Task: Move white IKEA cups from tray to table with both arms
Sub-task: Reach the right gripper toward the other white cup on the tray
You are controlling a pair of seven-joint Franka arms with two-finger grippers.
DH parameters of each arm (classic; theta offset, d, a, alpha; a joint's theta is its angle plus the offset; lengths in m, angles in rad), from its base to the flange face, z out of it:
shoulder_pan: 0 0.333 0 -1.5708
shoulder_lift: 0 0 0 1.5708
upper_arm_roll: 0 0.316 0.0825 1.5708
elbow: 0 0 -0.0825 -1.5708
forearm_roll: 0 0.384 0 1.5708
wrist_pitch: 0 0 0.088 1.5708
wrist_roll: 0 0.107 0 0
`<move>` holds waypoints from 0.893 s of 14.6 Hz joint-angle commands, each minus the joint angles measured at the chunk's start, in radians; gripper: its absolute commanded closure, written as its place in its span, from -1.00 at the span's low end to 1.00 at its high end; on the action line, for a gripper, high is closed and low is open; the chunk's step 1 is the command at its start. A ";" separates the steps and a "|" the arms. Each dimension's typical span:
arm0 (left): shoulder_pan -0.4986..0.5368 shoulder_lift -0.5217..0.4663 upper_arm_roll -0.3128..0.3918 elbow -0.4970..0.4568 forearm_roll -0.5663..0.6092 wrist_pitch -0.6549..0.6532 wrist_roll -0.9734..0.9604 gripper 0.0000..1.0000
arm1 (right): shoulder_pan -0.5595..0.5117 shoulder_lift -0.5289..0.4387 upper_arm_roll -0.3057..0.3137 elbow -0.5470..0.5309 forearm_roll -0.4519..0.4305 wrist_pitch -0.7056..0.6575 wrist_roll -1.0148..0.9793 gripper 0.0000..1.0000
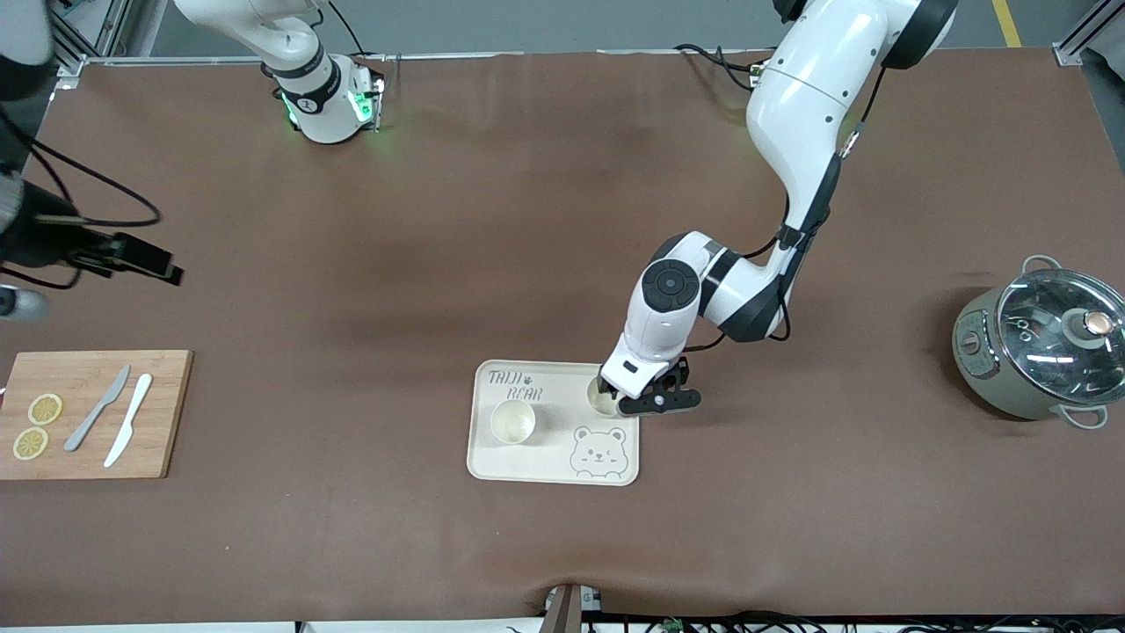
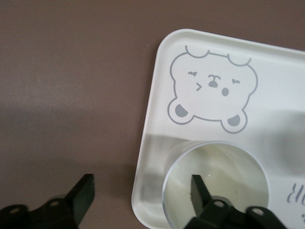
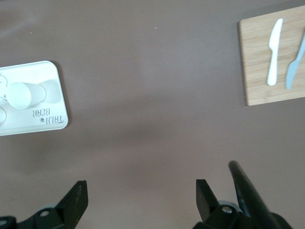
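Two white IKEA cups stand upright on the cream bear-printed tray (image 1: 527,462). One cup (image 1: 512,421) stands free toward the right arm's end of the tray. The other cup (image 1: 603,403) is at the tray's corner toward the left arm's end, under my left gripper (image 1: 628,400). In the left wrist view that gripper (image 2: 141,191) is open: one finger (image 2: 198,191) is over the inside of the cup (image 2: 224,181), the other over the table beside the tray (image 2: 152,119). My right gripper (image 1: 163,265) is open and empty, raised over bare table (image 3: 138,191).
A wooden cutting board (image 1: 167,413) with two lemon slices (image 1: 44,409), a grey knife (image 1: 97,409) and a white knife (image 1: 128,420) lies at the right arm's end. A grey pot with a glass lid (image 1: 1050,343) stands at the left arm's end.
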 commanded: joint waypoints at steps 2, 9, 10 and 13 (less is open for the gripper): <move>-0.047 -0.004 0.010 -0.003 0.027 -0.003 -0.143 1.00 | 0.113 0.110 -0.010 0.035 0.046 0.098 0.178 -1.00; -0.048 -0.002 0.010 -0.008 0.027 -0.003 -0.149 1.00 | 0.275 0.301 -0.010 0.034 0.045 0.414 0.291 -1.00; -0.047 -0.002 0.010 -0.008 0.027 -0.005 -0.148 1.00 | 0.287 0.329 -0.011 0.035 0.045 0.448 0.294 -1.00; -0.035 -0.014 0.010 -0.006 0.027 -0.012 -0.142 1.00 | 0.315 0.416 -0.010 0.052 0.046 0.555 0.316 -1.00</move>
